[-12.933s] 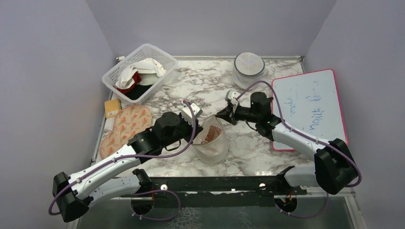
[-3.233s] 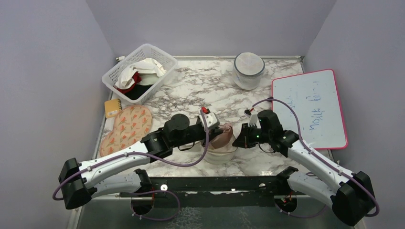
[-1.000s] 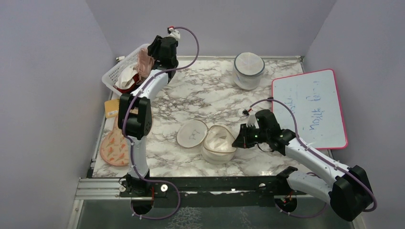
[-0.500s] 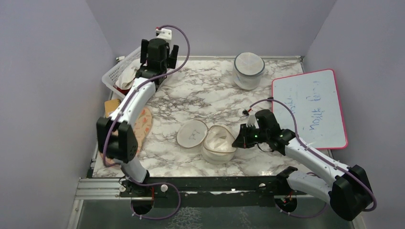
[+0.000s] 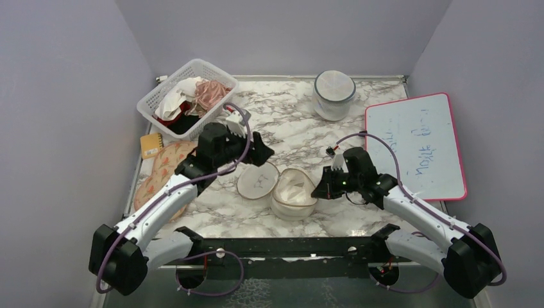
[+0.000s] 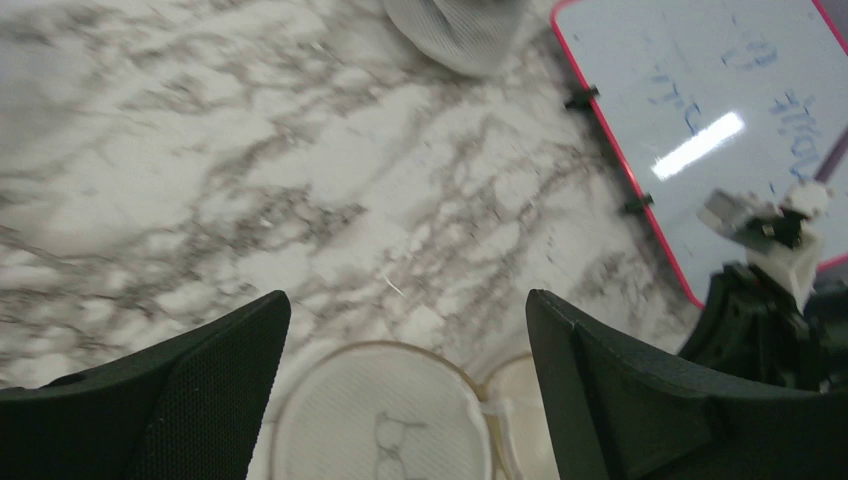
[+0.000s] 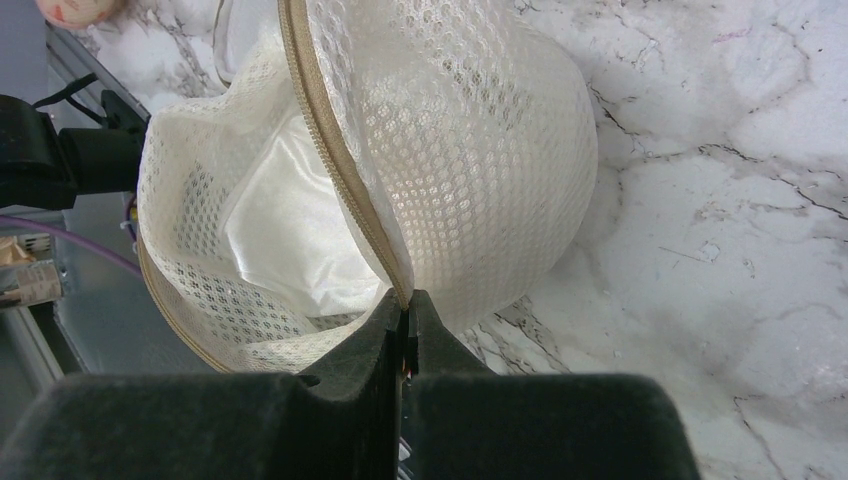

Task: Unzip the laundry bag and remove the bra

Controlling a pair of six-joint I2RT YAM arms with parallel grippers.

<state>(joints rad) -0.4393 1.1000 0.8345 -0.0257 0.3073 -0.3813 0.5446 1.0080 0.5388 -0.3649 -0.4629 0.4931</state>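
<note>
Finding: the laundry bag point(image 5: 294, 192) sits at centre frame in the top view, unzipped. Its round lid point(image 5: 257, 180) is folded flat onto the table point(image 5: 282, 122) to the left, drawing side up.

Contents: the right wrist view looks into the open mesh shell and shows a white satin garment still inside. No pink fabric is visible inside.

Location of garment: the bra point(image 5: 210, 94) lies in the white basket point(image 5: 168, 81) at the upper left of the frame. It rests on top of the white, red and black clothes point(image 5: 179, 108), well apart from the bag.

Left gripper point(image 5: 262, 147): jaws spread wide and holding nothing, above the table just beyond the lid.

Right gripper point(image 5: 319, 190): jaws closed tight on the zip edge point(image 7: 345, 190) at the right side of the bag, holding the mouth open.

Assessment: the zip is open and the bra out, but a white garment is still to be taken out. The next move likely calls for the left jaws to grip the white garment without dragging the bag. Both arms should draw back clear of the lid once that garment is out.
</note>
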